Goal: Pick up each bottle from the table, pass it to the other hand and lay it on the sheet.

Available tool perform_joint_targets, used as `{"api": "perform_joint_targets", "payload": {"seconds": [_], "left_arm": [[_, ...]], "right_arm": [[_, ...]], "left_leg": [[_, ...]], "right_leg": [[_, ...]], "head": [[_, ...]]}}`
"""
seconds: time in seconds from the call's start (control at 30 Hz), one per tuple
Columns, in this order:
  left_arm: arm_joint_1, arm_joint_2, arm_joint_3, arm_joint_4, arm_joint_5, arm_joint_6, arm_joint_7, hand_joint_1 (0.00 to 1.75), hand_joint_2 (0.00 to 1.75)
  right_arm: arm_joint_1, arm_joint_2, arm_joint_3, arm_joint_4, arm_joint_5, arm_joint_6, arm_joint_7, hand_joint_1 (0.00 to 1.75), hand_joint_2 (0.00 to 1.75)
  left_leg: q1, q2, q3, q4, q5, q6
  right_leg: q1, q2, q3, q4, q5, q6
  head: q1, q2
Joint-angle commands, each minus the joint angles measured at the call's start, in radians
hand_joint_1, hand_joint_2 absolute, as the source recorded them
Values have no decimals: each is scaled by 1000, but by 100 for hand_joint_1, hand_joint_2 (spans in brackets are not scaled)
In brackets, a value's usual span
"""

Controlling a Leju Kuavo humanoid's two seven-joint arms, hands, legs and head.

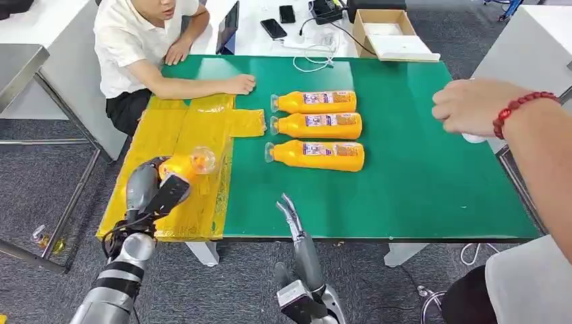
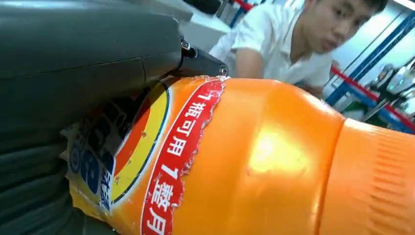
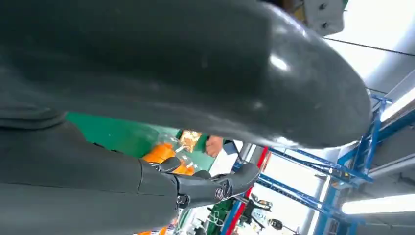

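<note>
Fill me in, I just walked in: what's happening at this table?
A humanoid is moving orange bottles onto the yellow sheet. Its left robot hand holds one bottle over the sheet, while the right robot hand hangs open at the table's near edge. Three more bottles lie in a row on the green table. A seated person rests an arm beside the sheet.

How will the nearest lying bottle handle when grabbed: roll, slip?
The nearest bottle lies on its side on the green table, so it probably rolls if nudged. It is opaque, so it may be full and heavy. Its smooth body may slip.
</note>
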Motion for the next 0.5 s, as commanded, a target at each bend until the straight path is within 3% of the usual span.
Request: {"api": "perform_joint_targets", "payload": {"seconds": [0.03, 0.17, 0.3, 0.5], "left_arm": [[-77, 13, -42, 134, -2, 4, 6, 175, 175], [-101, 19, -78, 188, -96, 35, 30, 175, 175], [-215, -16, -139, 439, -256, 23, 100, 175, 175], [-342, -41, -205, 665, -363, -115, 183, 175, 175]], "right_arm": [[-15, 3, -21, 30, -4, 4, -1, 0, 0], [-16, 3, -19, 29, 0, 10, -1, 0, 0], [-37, 13, -10, 53, 8, 44, 8, 0, 0], [-62, 27, 4, 82, 17, 77, 8, 0, 0]], "left_leg": [[0, -1, 3, -1, -1, -1], [0, -1, 2, -1, -1, -1], [0, -4, 2, -1, 0, 0], [0, -3, 2, -1, 1, -1]], "right_leg": [[0, -2, 3, 0, -2, -2], [0, -1, 2, 0, -1, -1], [0, -4, 2, 0, -1, -1], [0, -3, 3, 0, -1, -1]], "head": [[0, 0], [0, 0], [0, 0], [0, 0]]}}
